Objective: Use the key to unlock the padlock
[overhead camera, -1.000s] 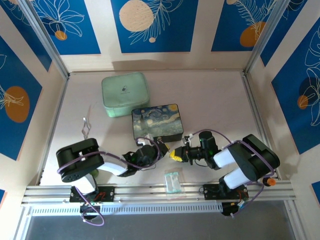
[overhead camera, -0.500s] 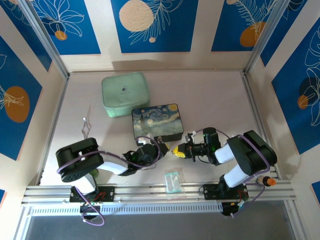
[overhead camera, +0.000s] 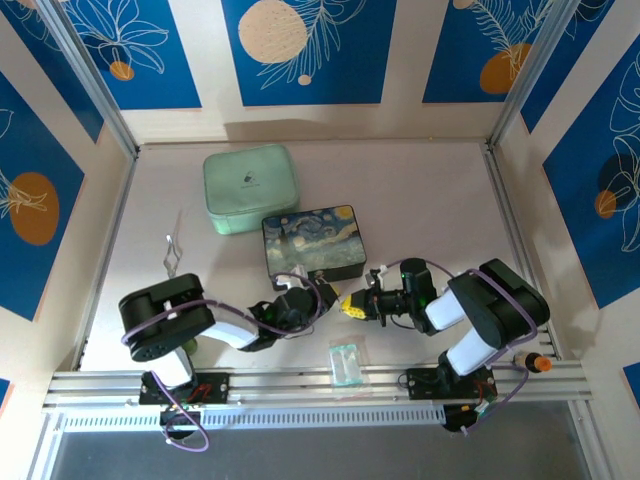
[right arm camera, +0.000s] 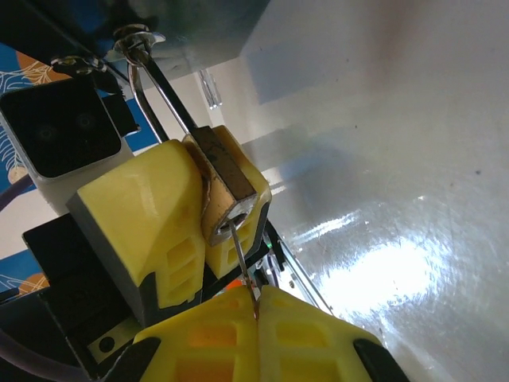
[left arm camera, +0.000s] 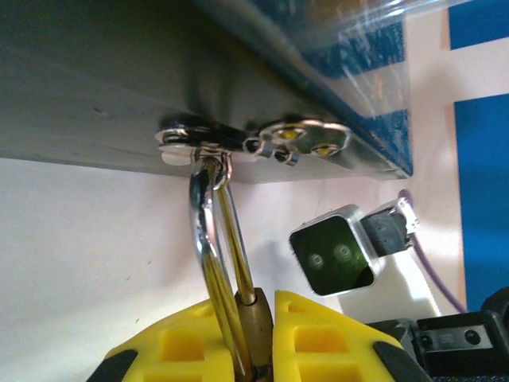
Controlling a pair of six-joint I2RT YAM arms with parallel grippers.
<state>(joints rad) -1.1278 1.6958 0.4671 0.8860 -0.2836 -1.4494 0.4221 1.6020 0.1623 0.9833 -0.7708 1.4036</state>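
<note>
Pale tabletop, blue-panelled walls. Left tool clamps padlock, shackle through hasp of box. Right tool pinches key, tip in keyhole by our judgement. Turn and shackle release not yet done.

The painted box is showing a swirling night-sky pattern in deep blue with yellow spots, over dark sides. The case behind it is looking pale mint green. The wall panels are carrying white leaf outlines and orange and cream discs on strong blue, between cream strips. The table is reading pale pinkish beige. The left gripper and right gripper are showing bright yellow fingers. The padlock is gleaming brass with a silver shackle, and the key is glinting pale metal. The robot arms are showing black shells with white sections.
</note>
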